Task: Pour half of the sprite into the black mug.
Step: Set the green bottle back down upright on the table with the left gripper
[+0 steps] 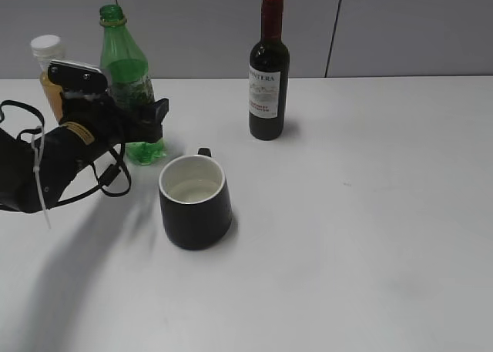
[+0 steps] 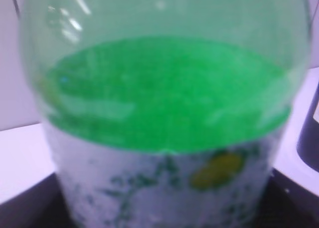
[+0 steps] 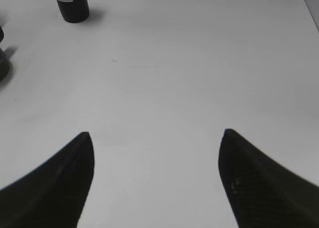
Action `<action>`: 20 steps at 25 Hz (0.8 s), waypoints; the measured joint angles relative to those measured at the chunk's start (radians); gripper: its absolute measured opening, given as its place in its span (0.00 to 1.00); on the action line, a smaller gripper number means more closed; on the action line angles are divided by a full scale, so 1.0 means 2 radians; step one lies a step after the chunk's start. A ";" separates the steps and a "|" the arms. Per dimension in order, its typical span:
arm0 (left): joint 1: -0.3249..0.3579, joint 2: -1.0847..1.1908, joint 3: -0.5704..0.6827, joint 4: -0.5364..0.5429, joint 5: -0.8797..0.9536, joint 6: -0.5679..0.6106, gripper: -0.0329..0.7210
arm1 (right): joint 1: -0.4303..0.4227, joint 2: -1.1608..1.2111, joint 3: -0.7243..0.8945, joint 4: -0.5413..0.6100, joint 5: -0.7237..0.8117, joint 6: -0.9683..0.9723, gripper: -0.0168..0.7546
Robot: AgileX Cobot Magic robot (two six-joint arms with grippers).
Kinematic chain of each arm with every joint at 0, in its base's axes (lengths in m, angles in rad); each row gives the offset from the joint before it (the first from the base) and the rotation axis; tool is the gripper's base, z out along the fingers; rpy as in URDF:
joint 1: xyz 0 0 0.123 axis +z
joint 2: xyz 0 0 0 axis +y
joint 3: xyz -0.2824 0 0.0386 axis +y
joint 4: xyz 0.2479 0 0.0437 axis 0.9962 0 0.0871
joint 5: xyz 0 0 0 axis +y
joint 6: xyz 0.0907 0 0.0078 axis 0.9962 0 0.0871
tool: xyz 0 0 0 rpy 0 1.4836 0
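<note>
Nearest the exterior camera stands the black mug, upright on the white table, its white inside showing and its small handle turned toward the back wall; whether any liquid lies in it is hard to tell. Behind it and to the left stands the sprite bottle, upright, capless, its base on the table just beyond the mug.

Around the bottle's lower half sits the left gripper; its fingers flank the labelled part on either side; in the left wrist view the bottle fills nearly the whole picture, green above and white-patterned label below, with dark finger edges at the lower corners; whether the pads press on the plastic or stand slightly off it cannot be told, so the grip itself is uncertain.

A white-capped bottle with orange contents stands behind the left arm, partly hidden; a dark wine bottle stands well apart to the right, near the back of the table.

From the right wrist view, the right gripper hangs over bare table with its jaws spread wide and nothing between them; the wine bottle's base shows at the top left of that view.
</note>
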 joint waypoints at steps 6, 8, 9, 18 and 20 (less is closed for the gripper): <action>0.000 -0.027 0.024 -0.001 -0.002 0.000 0.93 | 0.000 0.000 0.000 0.000 0.000 0.000 0.78; 0.000 -0.035 0.031 -0.001 -0.004 0.000 0.93 | 0.000 0.000 0.000 0.000 0.000 0.000 0.78; 0.000 -0.039 0.037 -0.001 -0.004 0.000 0.93 | 0.000 0.000 0.000 0.000 0.000 0.000 0.78; 0.000 -0.072 0.080 -0.001 0.004 0.000 0.92 | 0.000 0.000 0.000 0.000 0.000 0.000 0.78; 0.000 -0.082 0.096 -0.001 0.004 0.000 0.92 | 0.000 0.000 0.000 0.000 0.000 0.000 0.78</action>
